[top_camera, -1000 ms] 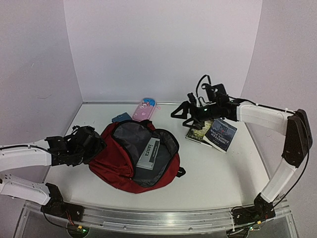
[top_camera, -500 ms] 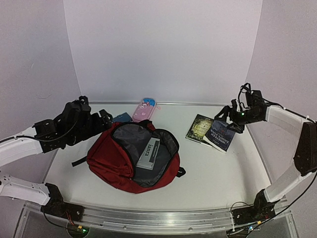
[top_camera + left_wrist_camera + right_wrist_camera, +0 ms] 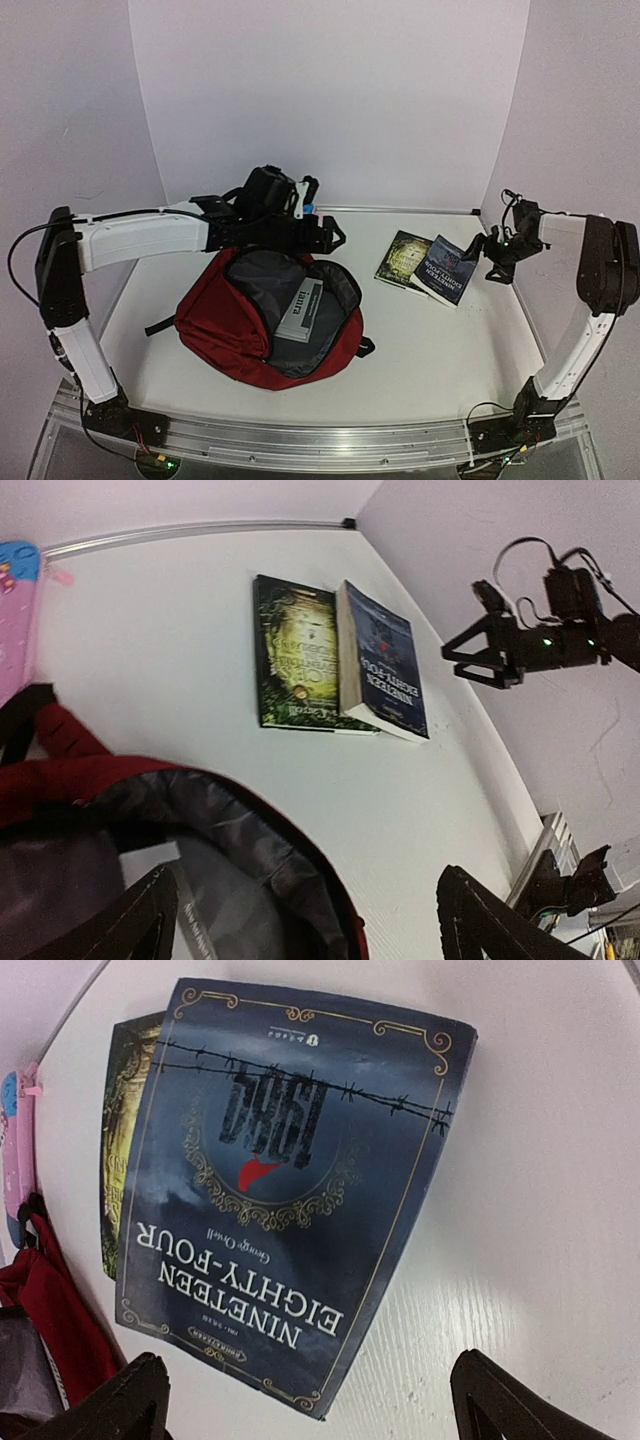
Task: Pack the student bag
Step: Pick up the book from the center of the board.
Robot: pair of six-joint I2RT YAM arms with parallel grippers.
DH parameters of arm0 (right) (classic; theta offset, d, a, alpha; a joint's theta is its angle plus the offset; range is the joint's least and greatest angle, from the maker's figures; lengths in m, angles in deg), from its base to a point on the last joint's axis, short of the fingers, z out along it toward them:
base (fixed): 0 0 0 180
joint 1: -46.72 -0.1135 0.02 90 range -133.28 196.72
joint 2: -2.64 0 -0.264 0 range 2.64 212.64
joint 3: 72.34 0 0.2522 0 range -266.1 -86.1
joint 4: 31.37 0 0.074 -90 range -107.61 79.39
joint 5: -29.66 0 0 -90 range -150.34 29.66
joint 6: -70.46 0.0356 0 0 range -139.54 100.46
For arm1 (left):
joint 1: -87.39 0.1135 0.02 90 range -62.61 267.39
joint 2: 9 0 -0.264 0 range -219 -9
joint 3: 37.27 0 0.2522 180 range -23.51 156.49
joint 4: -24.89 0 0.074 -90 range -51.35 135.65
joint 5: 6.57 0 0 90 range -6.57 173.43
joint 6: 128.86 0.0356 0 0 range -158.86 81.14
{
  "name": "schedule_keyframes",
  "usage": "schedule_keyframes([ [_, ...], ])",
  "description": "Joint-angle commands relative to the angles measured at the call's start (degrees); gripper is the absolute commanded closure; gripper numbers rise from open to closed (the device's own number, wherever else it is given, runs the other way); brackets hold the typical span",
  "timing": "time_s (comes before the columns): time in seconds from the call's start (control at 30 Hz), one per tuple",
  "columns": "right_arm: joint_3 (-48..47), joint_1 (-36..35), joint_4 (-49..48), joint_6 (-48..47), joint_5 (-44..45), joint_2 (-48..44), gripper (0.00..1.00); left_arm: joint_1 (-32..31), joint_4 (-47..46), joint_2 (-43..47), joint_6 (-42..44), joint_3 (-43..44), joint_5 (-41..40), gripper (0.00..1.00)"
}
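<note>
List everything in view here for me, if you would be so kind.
bag: one, dark red, table centre, unzipped
grey book: one, grey, inside the bag
blue book: one, dark blue, right of the bag, overlapping the green book
green book: one, green, partly under the blue book
pencil case: one, pink, beyond the bag
table: one, white
left gripper: one, black, open, above the bag's far edge
right gripper: one, black, open, by the blue book
</note>
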Motion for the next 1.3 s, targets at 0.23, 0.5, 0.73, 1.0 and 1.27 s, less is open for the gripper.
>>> schedule_keyframes([
  [0.23,-5.86,-2.16,-0.2,0.23,-5.1,12.46,0.06,0.04,-5.1,-9.31,0.85,7.96,11.08,0.11],
  [0.5,-5.34,-9.3,-2.39,-0.58,-3.16,14.39,0.1,0.09,-3.57,-17.54,1.69,16.94,12.84,0.13],
  [0.73,-6.17,-13.64,-3.4,-1.64,0.12,16.61,0.13,0.51,2.84,-29.74,2.49,33.0,10.8,0.18],
  [1.0,-6.1,-15.47,-4.1,-1.72,1.28,17.56,0.15,2.66,3.46,-40.11,0.66,43.93,8.95,0.19],
  [1.27,-5.54,-16.62,-5.41,-1.32,4.22,18.5,0.21,3.5,2.86,-44.7,0.5,48.7,9.9,0.22],
])
